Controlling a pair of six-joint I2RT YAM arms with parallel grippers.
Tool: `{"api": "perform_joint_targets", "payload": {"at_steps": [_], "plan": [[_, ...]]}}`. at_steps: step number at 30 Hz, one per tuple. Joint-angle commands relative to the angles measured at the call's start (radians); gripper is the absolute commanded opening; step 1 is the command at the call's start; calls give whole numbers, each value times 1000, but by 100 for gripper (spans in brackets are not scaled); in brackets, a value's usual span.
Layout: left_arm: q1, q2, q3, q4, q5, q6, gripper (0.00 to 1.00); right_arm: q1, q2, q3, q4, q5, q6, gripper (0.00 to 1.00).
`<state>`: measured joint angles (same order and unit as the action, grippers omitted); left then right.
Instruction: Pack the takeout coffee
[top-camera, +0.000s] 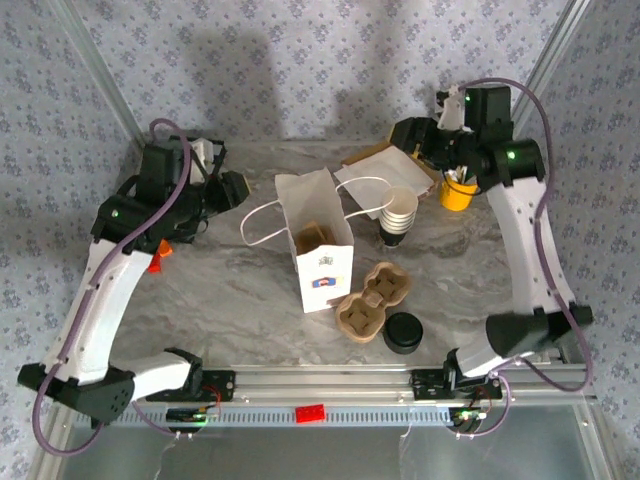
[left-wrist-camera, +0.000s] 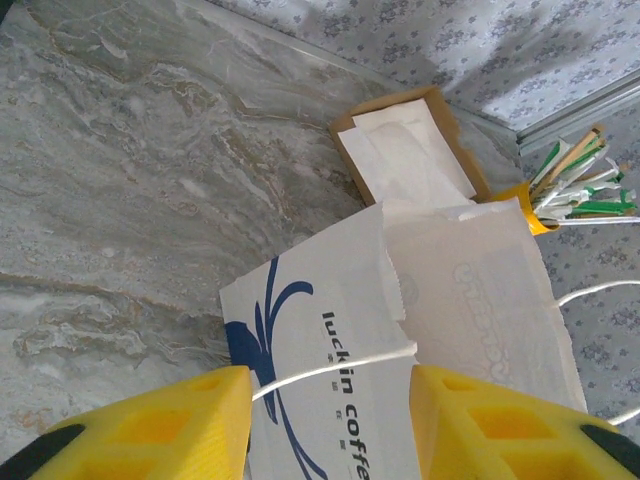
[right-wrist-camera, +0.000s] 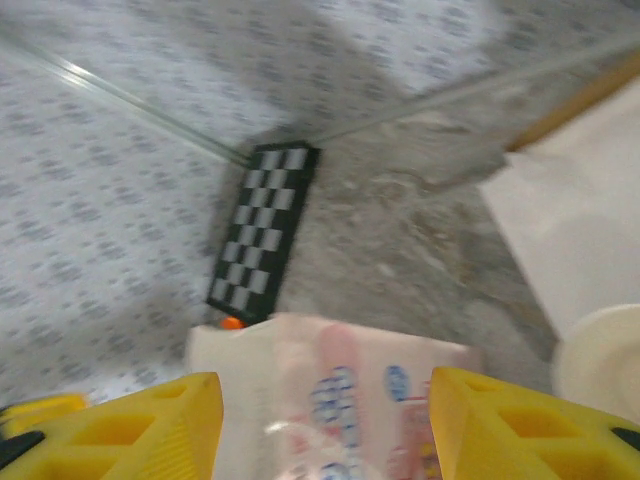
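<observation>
White paper carrier bag (top-camera: 322, 262) with blue print is standing upright, long axis vertical, mouth pointing up, just ahead of the left gripper (left-wrist-camera: 330, 400). That gripper's jaws are standing apart and gripping nothing, while the bag's thin white cord handle (left-wrist-camera: 330, 368) is crossing the gap between them. Right gripper (right-wrist-camera: 325, 405) is hanging with jaws parted. Between them the bag's printed side is showing too blurred to read, and contact cannot be told.

paper bag (top-camera: 322, 245): white, blue logo, upright, mouth open, tabletop centre
coffee cup (top-camera: 398, 213): white, lidless, upright, 2 o'clock of bag
pulp carrier (top-camera: 373, 300): brown, flat, 5 o'clock of bag
lid (top-camera: 403, 332): black, 4 o'clock of carrier
</observation>
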<state>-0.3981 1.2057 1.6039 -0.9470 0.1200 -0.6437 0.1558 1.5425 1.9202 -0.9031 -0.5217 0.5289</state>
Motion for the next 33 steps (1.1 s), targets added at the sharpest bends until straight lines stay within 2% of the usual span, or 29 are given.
{"api": "perform_joint_targets", "payload": {"at_steps": [1,6,8,16,19,25,30,33], "plan": [[16,47,80,-42,15,27,46,-36,124,45,-121,-10,-118,58],[42,112,152,-63,26,30,46,-35,315,180,-199,84,-204,62],[54,137,189,-91,27,39,45,-26,391,265,-277,160,-211,62],[109,175,226,-120,46,57,46,61,598,518,-442,271,-296,68],[126,178,229,-130,48,56,45,87,651,562,-458,252,-393,68],[146,197,249,-158,52,64,45,95,745,623,-439,231,-491,68],[153,206,259,-167,40,63,45,112,795,657,-420,265,-570,72],[154,210,257,-164,39,55,45,128,819,651,-412,344,-600,76]]}}
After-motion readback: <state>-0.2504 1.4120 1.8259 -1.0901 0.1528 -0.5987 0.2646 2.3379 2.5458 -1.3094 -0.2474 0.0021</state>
